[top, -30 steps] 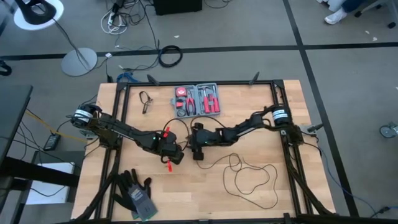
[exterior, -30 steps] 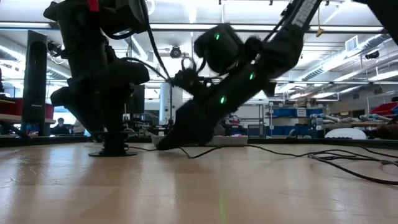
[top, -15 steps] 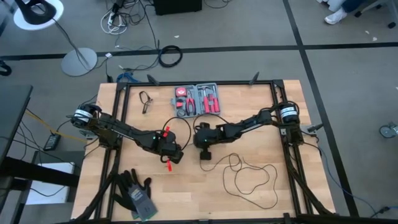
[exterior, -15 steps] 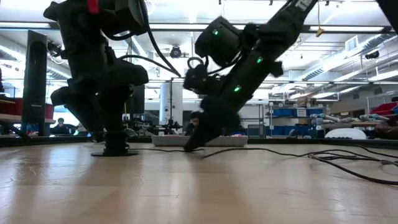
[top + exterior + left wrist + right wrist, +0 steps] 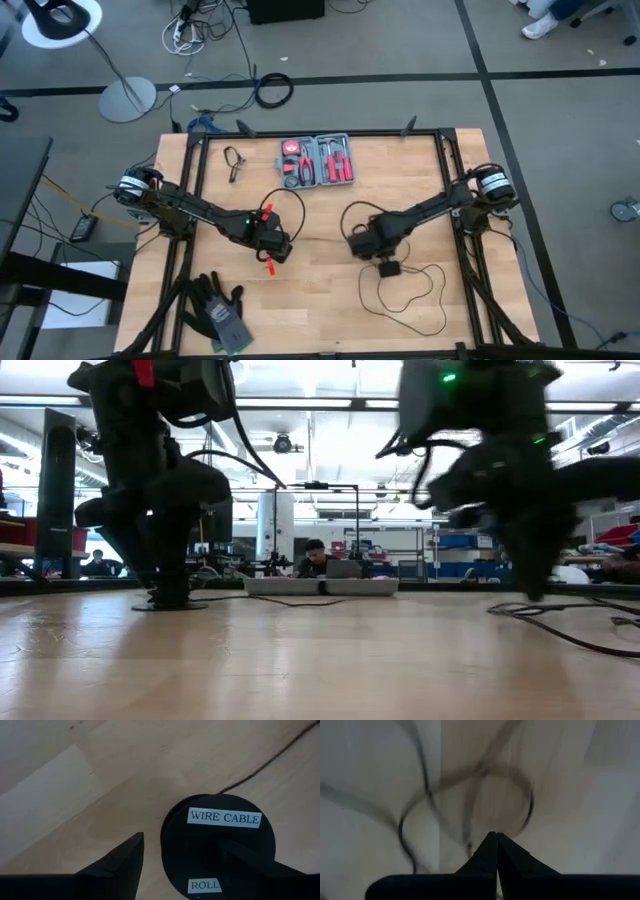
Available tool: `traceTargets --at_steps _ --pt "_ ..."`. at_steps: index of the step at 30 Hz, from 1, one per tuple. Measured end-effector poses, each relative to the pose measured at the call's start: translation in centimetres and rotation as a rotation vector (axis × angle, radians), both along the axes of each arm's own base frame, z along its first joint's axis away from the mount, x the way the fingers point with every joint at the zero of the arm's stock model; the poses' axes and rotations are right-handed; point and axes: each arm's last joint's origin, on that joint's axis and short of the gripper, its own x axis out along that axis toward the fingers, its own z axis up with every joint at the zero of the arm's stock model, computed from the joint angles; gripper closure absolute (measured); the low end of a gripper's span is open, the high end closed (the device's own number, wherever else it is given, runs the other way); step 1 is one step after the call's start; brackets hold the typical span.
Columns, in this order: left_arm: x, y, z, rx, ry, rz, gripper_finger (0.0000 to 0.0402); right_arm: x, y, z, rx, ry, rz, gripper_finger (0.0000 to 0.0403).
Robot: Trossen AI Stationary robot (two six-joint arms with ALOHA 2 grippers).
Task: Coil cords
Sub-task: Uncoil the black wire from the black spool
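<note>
Your right gripper, reached low to lower centre-right of the high view, has its fingers pressed together; whether the thin black wire, looped loosely on the wooden table there, is pinched between them you cannot tell, so it may slip out when you pull. Your left gripper is bent down at centre-left, jaws wide around the round black disc labelled "WIRE CABLE". Dragging the wire hard could tug that disc free or snarl the loops.
</note>
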Motion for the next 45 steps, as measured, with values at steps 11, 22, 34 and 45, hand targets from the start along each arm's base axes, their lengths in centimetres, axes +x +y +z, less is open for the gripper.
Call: traceTargets --at_steps 11,22,34,45 --pt "-0.2 -0.1 1.9 -0.020 -0.096 -0.003 0.0179 -1.1 2.8 0.6 -0.054 -0.018 0.011 0.0402" --pt "-0.3 -0.1 2.0 -0.032 -0.093 -0.013 0.0179 6.0 2.6 2.8 -0.021 -0.775 0.070 0.0384" --pt "-0.8 0.1 1.2 -0.019 -0.048 -0.010 0.0179 11.0 -3.1 -3.1 -0.076 -0.916 -0.010 0.0289" --pt "-0.7 0.1 1.1 0.007 -0.070 -0.025 0.0179 13.0 -5.6 -6.3 -0.063 -1.002 -0.067 0.0254"
